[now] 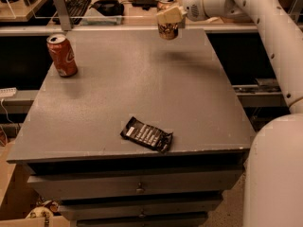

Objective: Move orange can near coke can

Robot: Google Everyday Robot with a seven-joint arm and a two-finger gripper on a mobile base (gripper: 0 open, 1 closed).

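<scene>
Only one camera view here. My arm [265,27] is reaching in from the right, across the far edge of the grey table [142,93]. My gripper [168,21] is sitting over that far edge, right of centre, and it's clamping the orange can [168,32]. The pale fingers [171,14] are wrapping the can's upper half, with the silver top poking out above them and the brown lower half showing below. The can is hanging upright. Its base is looking clear of the tabletop, and a soft shadow [187,58] is lying on the surface below it, a bit to the right. The coke can [62,56] is standing upright at the far-left corner of the table, well apart from the orange can, with most of the table's width lying between them. A dark snack packet [147,135] is lying flat near the front edge, about mid-width, skewed to the edge and touching neither can. Under the top, drawer fronts [139,189] with small knobs are showing. Behind the table a lighter desk [137,17] is running across, with a black keyboard [75,4] sitting on it at the left. My white base [274,174] is filling the lower-right corner.
</scene>
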